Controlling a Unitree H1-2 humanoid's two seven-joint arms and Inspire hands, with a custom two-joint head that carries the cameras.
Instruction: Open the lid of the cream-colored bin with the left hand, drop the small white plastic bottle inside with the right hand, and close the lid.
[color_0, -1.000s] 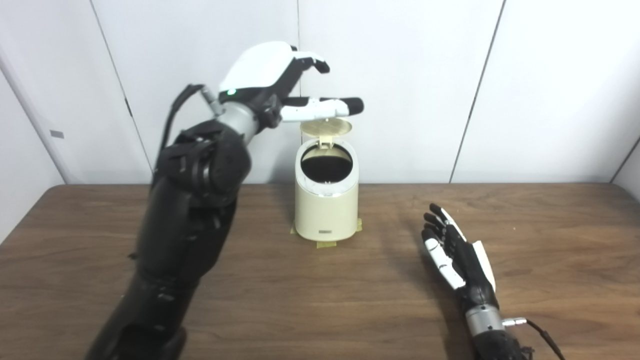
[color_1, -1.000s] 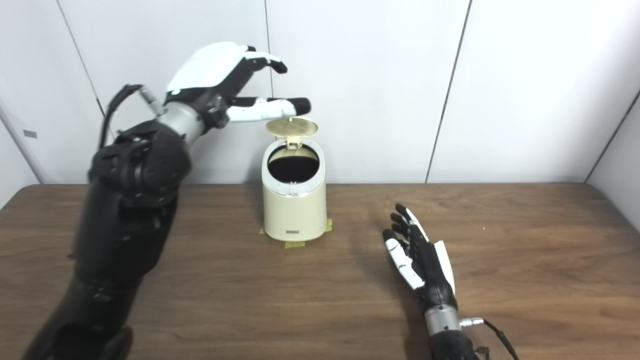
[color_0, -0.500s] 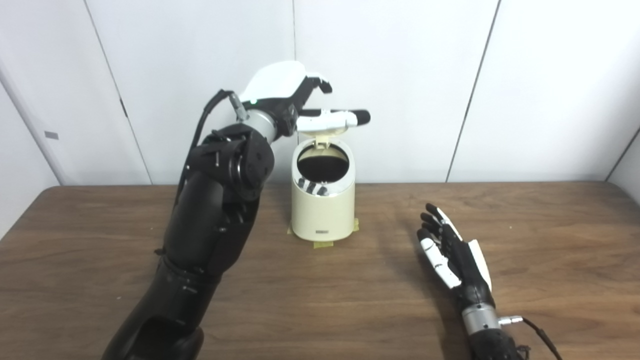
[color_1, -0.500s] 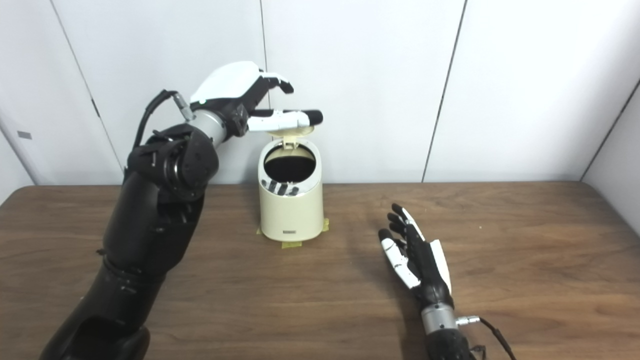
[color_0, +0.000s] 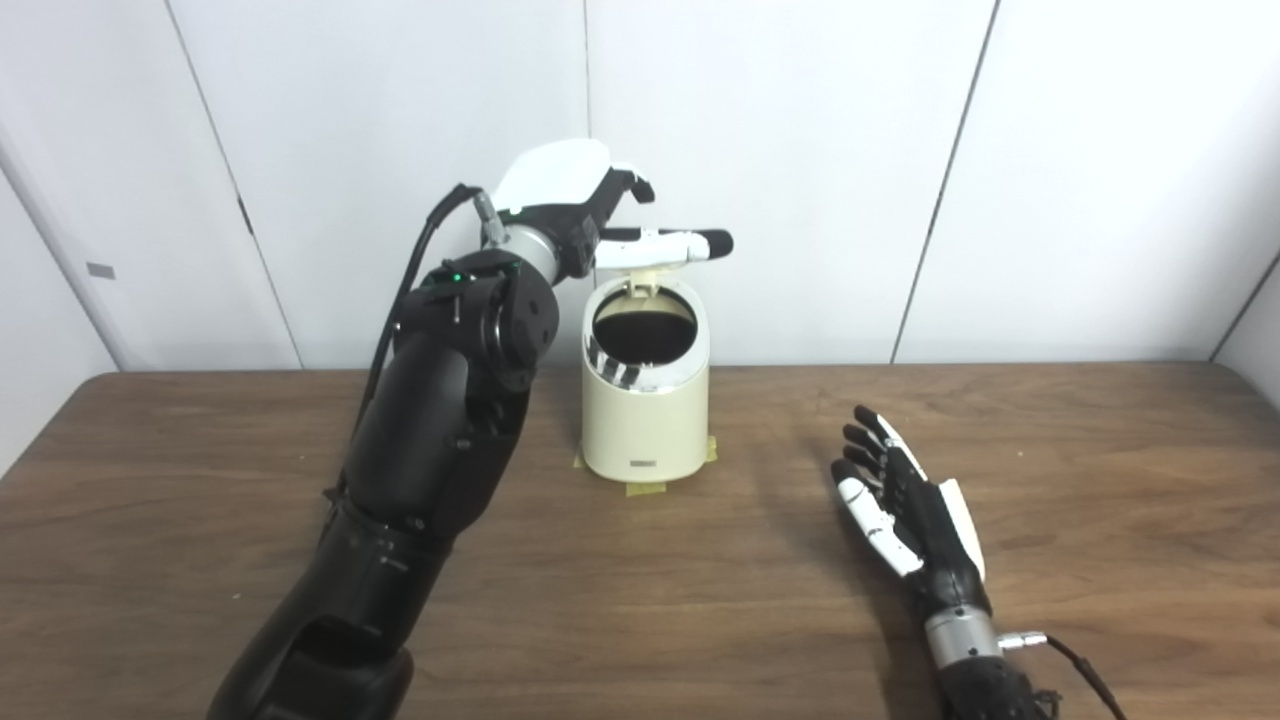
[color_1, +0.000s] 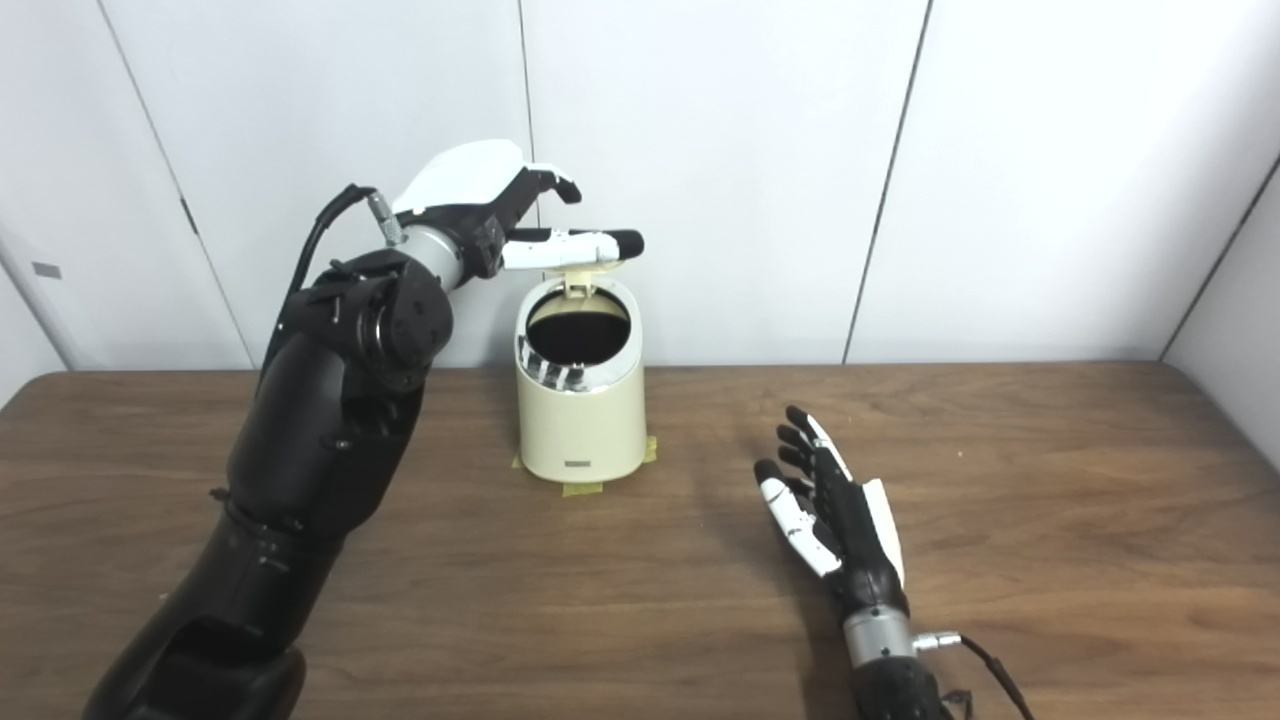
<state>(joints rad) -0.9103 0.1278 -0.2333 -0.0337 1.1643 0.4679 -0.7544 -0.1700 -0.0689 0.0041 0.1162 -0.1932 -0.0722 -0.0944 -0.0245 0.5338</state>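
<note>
Left eye view: the cream bin (color_0: 645, 420) stands at the centre of the frame on the wooden table (color_0: 640, 600), on yellowish tape (color_0: 645, 488), its mouth dark and uncovered. Its lid (color_0: 645, 268) is tipped up at the back, mostly hidden beneath the left hand (color_0: 590, 210), which hovers over it with fingers spread and holds nothing. In the lower right, the right hand (color_0: 905, 505) is held on edge above the table, fingers apart and empty, well clear of the bin. The bottle cannot be seen.
</note>
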